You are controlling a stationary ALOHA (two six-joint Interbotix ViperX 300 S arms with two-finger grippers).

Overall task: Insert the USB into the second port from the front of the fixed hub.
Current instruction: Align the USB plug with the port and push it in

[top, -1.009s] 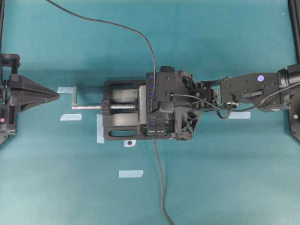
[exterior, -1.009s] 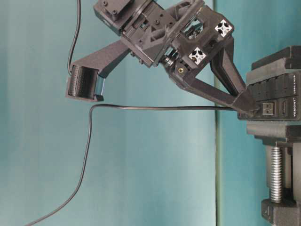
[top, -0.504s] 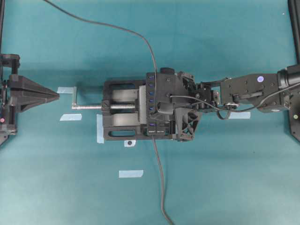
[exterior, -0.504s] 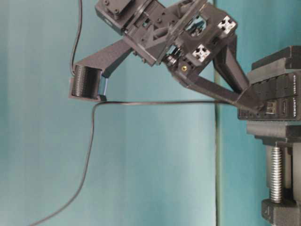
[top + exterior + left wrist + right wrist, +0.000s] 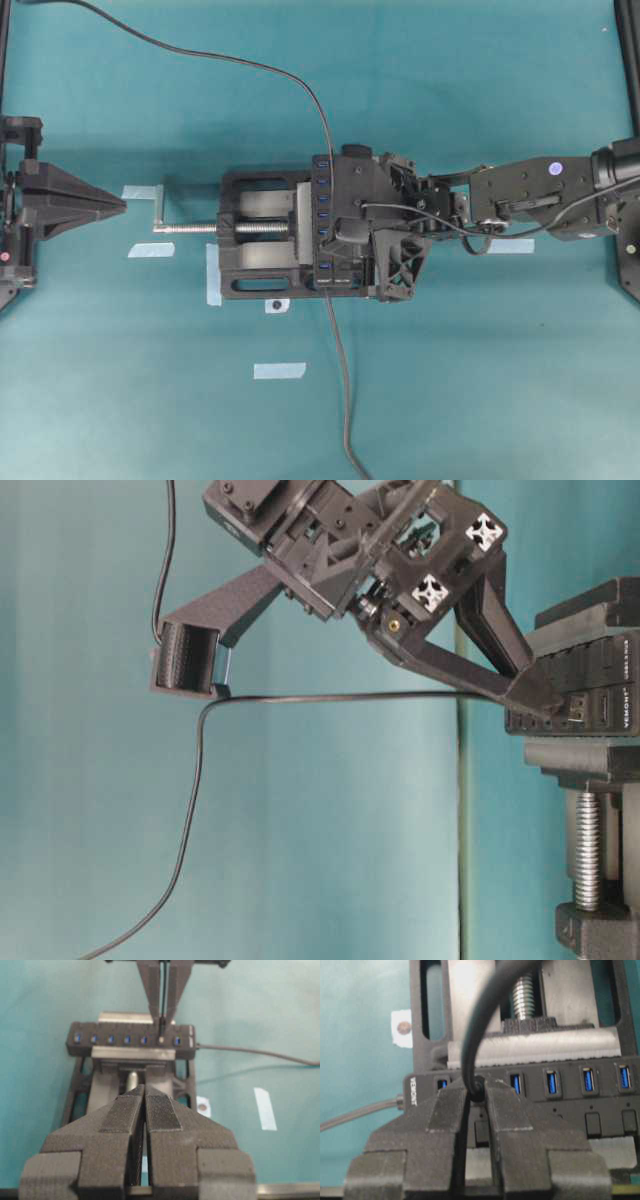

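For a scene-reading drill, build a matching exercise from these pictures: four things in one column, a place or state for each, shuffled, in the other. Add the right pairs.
Things:
1. USB
2. fixed hub
3. left hand
4. vise screw handle

Places or states:
A. shut, holding nothing, away from the vise
B. clamped in the vise, blue ports showing
C. pinched in the right hand at the hub's port row
D. silver, sticking out toward the left arm

Pairs: 1-C, 2-B, 3-A, 4-D

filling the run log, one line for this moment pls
right claw: shut on USB | USB: at second port of fixed hub | left claw: shut, idle | vise: clamps hub
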